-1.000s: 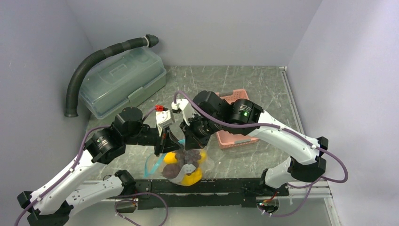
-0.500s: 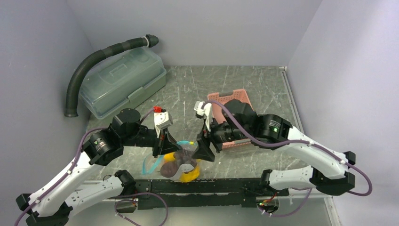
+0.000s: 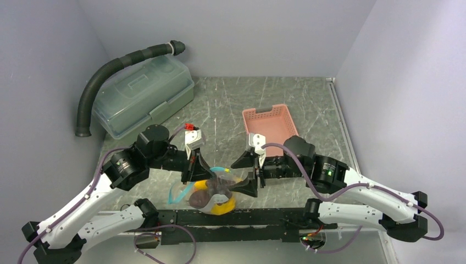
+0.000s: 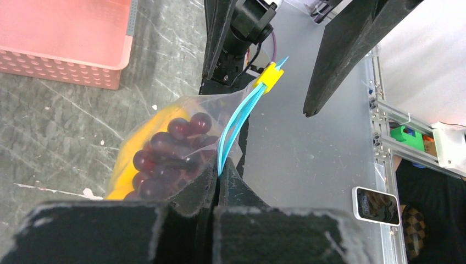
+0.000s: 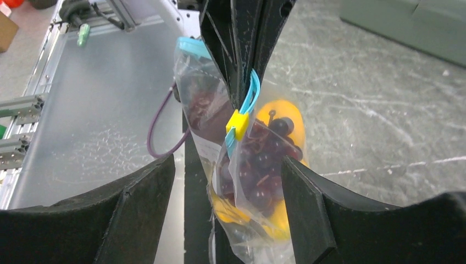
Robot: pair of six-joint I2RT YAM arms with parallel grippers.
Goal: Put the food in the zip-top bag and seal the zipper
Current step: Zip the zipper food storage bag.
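Note:
The clear zip-top bag [image 3: 211, 192] hangs over the table's near edge, holding the food: a dark grape bunch [image 4: 170, 148] and yellow pieces [image 5: 286, 118]. My left gripper [image 3: 193, 175] is shut on the teal zipper [image 4: 236, 118] at the bag's top edge, seen up close at the left gripper [image 4: 220, 175]. A yellow slider [image 5: 237, 124] sits on the zipper just past those fingers. My right gripper [image 3: 247, 173] stands open at the bag's right end. In its wrist view the right gripper [image 5: 228, 162] has the bag [image 5: 242, 181] hanging between its fingers, apart from both.
The pink perforated basket [image 3: 270, 124] stands behind the right arm. A green-grey lidded box [image 3: 144, 93] and a black ribbed hose [image 3: 110, 69] lie at the back left. The black frame rail [image 3: 258, 217] runs along the near edge under the bag.
My right gripper opened and drew back to the right from beside the left gripper to the bag's right end, uncovering the basket. The left gripper kept its grip on the zipper.

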